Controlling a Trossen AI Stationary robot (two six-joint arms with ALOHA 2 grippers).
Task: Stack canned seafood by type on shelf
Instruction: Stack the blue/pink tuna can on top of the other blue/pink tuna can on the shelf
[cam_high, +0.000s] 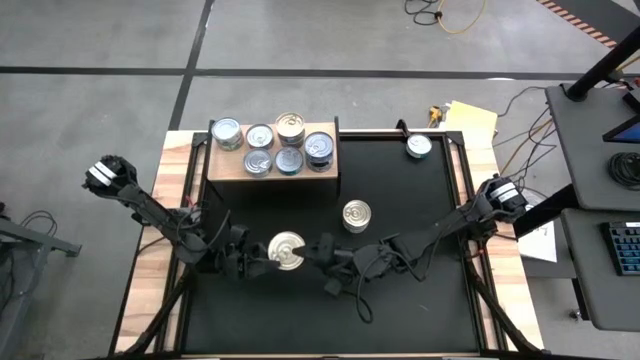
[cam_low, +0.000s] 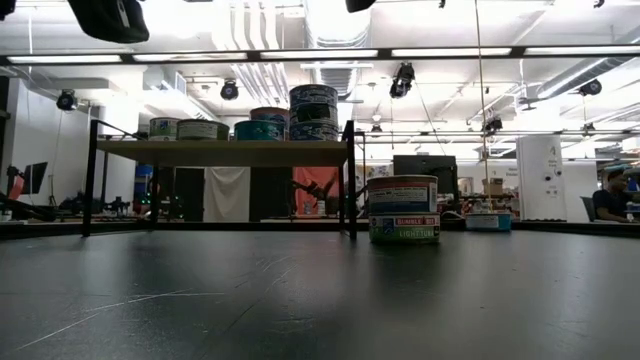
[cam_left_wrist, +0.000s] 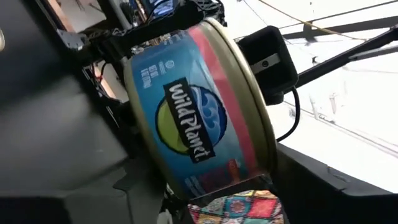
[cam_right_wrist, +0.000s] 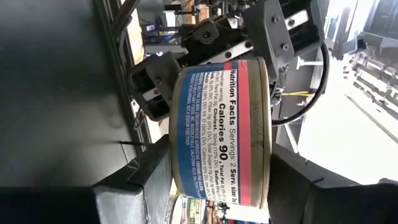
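A gold-topped tin (cam_high: 287, 250) was pinched between the left gripper (cam_high: 255, 256) and right gripper (cam_high: 318, 251); one grip should be secured before the other was released.

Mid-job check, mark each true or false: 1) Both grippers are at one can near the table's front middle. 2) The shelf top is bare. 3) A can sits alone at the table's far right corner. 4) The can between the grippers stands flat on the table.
1) True: the left gripper and right gripper flank the gold-topped can.
2) False: the shelf carries several cans.
3) True: a silver-topped can sits there alone.
4) False: the low view shows no can resting there, only the lone stack; it is lifted.
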